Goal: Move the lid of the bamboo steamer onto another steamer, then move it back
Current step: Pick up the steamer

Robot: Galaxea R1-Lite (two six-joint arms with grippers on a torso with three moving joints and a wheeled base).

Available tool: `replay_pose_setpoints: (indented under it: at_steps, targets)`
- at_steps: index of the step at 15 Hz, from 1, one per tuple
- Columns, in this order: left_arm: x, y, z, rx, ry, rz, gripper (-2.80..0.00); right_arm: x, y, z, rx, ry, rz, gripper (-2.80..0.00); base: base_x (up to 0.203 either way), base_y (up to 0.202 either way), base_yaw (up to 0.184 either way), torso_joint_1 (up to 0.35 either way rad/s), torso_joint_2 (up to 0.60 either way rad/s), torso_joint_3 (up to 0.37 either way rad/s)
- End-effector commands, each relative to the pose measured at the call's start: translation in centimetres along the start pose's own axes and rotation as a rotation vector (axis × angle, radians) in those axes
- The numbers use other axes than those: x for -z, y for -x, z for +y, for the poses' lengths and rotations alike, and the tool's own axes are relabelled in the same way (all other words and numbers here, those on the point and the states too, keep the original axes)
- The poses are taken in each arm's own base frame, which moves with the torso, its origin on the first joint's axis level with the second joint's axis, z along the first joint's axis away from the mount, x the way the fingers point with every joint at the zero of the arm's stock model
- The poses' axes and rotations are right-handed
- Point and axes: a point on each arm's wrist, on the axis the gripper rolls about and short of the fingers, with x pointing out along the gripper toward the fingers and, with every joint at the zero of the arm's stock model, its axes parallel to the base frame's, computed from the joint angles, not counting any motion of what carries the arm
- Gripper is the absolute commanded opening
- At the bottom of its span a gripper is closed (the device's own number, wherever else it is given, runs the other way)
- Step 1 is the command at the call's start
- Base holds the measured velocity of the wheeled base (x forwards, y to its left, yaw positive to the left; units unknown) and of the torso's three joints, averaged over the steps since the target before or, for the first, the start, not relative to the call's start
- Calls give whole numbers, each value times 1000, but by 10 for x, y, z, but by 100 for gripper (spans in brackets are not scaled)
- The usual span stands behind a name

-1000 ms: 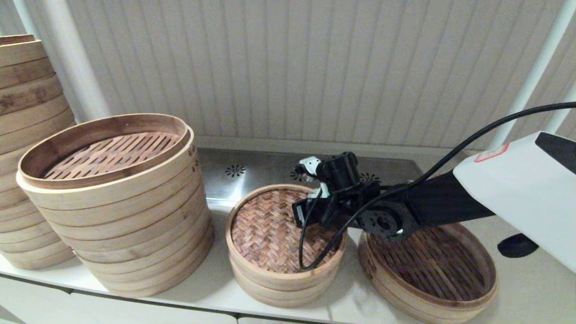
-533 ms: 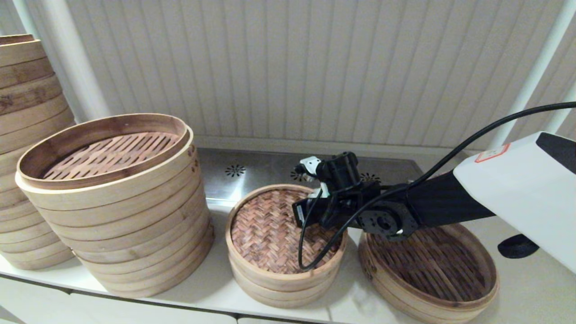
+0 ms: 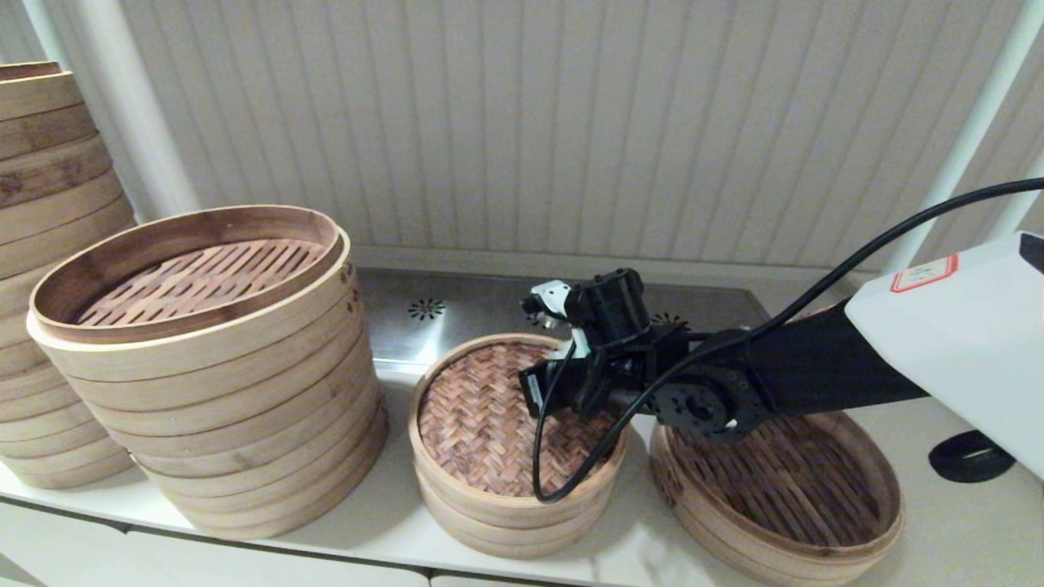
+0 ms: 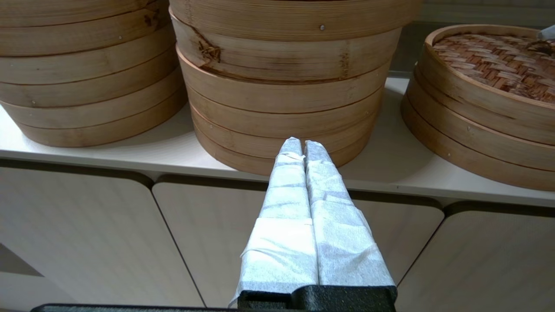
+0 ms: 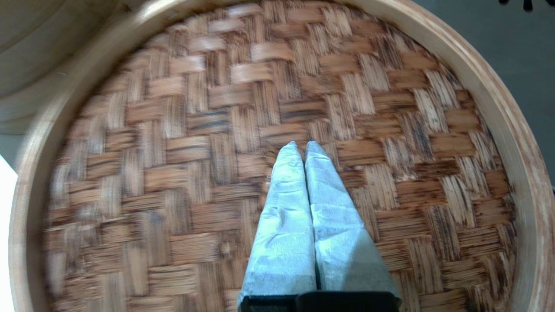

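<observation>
The bamboo steamer lid [image 3: 481, 424], with its brown herringbone top and pale band rim, lies on the smallest low steamer [image 3: 506, 522] at the counter's middle. The cloth liner is hidden under it. My right gripper [image 5: 303, 145] is shut and empty, its wrapped fingers pressed together just over the middle of the woven top [image 5: 195, 130]; whether the tips touch it I cannot tell. My right arm [image 3: 816, 375] reaches in from the right. My left gripper [image 4: 302, 143] is shut and empty, parked low before the cabinet fronts, facing the tall stack. The lid [image 4: 498, 56] also shows in the left wrist view.
A wide low slatted-bottom basket [image 3: 864, 522] sits right of the small steamer, under my right arm. A tall stack of wide baskets [image 3: 220, 408] stands to the left, with a taller stack [image 3: 41, 204] behind it. A steel plate [image 3: 457, 314] lies at the back. A black cable [image 3: 546, 456] hangs over the lid.
My right arm has shifted a little to the left over the lid, gripper still shut. The lid and the baskets have not moved.
</observation>
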Motion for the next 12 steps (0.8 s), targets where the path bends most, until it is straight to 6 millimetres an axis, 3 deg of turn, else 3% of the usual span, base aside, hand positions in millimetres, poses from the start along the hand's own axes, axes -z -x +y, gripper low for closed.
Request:
replay_pose_setpoints:
  at_steps: [1,8,9,12]
  targets:
    - [0,0,0,0,0,1,-280,-5,6,3,-6,4,-19,-280,0,0,0,0,0,0]
    - [0,0,0,0,0,3,-280,0,21,14,-31,17,-4,-280,0,0,0,0,0,0]
    - [0,0,0,0,0,1,-280,2,20,17,-36,19,3,0,0,0,0,0,0,0]
    - [0,0,0,0,0,3,-280,6,18,18,-41,24,13,0,0,0,0,0,0,0]
